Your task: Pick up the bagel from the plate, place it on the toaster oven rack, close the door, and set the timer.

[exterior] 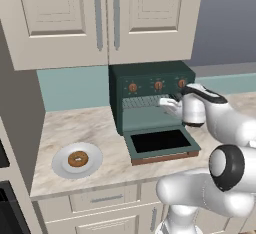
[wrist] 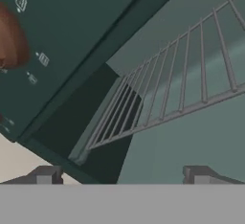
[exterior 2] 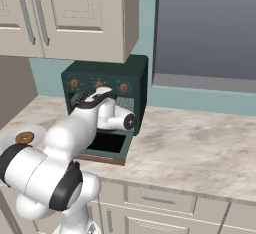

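**Gripper at the oven mouth, bagel on its plate**

Your two-finger gripper (exterior: 167, 102) sits at the front opening of the dark green toaster oven (exterior: 150, 80), which stands against the back edge of the marble countertop (exterior: 80, 125). Its fingers (wrist: 47, 175) are spread about as wide as they go, and you have nothing between them. From the hand view you look along the flat silver-grey wire rack (wrist: 182, 84), which is bare, with one copper-brown knob (wrist: 9, 39) of the control panel off to the side.

The oven's dark green door with its dark glass window (exterior: 161, 142) lies folded down flat on the countertop, its copper-brown bar handle (exterior: 165, 157) along the edge nearest you.

The small golden-brown ring bagel (exterior: 78, 159) lies on the round white-grey plate (exterior: 62, 164), near the front left corner of the countertop, well apart from the oven and from your gripper.
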You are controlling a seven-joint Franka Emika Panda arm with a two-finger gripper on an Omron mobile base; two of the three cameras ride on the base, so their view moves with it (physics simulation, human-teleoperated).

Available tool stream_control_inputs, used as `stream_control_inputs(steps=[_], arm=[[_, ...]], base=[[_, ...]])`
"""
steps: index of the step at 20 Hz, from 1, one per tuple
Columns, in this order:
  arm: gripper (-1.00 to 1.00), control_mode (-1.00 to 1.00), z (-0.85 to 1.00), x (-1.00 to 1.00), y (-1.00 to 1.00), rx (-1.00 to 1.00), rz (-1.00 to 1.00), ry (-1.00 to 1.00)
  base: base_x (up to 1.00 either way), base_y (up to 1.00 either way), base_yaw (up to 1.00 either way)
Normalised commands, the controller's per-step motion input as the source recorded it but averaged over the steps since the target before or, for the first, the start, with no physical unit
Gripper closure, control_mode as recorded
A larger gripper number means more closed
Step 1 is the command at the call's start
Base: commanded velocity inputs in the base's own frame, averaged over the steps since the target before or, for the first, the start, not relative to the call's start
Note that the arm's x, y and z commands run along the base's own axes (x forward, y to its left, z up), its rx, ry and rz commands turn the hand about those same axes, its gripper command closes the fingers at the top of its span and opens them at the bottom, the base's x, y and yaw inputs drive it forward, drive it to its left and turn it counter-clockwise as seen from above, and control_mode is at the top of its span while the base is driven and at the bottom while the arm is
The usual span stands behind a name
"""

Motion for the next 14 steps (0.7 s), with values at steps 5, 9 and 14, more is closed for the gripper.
stream_control_inputs(steps=[5, 9, 14], arm=[[-1.0, -1.0, -0.13, 0.43, 0.04, 0.0, 0.0, 0.0], [-1.0, -1.0, -0.11, 0.38, 0.0, 0.0, 0.0, 0.0], [-1.0, -1.0, -0.15, 0.31, 0.0, 0.0, 0.0, 0.0]], base=[[0.0, 0.0, 0.0], [0.0, 0.0, 0.0], [0.0, 0.0, 0.0]])
